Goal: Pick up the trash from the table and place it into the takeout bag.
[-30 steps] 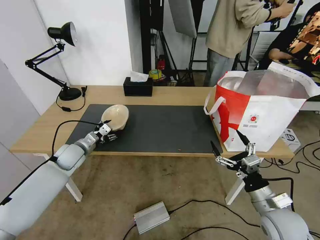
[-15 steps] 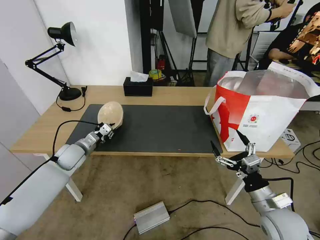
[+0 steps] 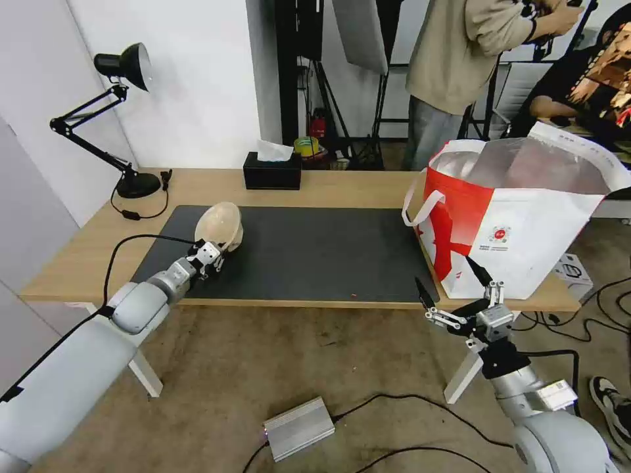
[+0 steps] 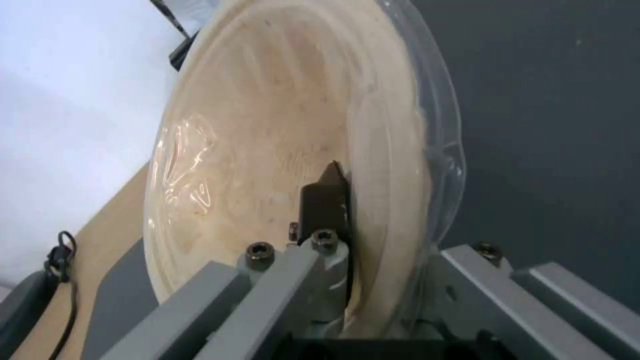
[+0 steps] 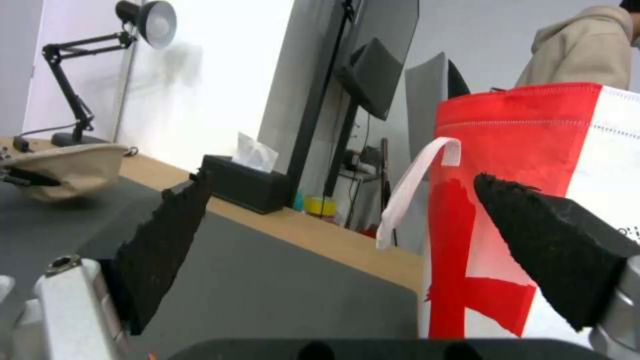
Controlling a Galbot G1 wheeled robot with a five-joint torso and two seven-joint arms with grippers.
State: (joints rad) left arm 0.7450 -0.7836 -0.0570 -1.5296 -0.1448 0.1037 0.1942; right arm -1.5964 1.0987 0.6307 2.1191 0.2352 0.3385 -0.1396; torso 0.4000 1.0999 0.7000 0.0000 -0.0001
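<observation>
Head view, left tool (image 3: 211, 253) gripping beige bowl (image 3: 219, 226)

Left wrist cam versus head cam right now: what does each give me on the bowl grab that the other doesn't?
Left wrist view alone: one finger lies inside the beige bowl, the rim pinched, with a clear film around its edge.

Head view alone: the bowl is tipped on edge above the grey mat at the table's left end, the takeout bag stands far right, and the right gripper hangs open above the table's front edge near it.

Both: the left gripper shut on the bowl, over the mat.
</observation>
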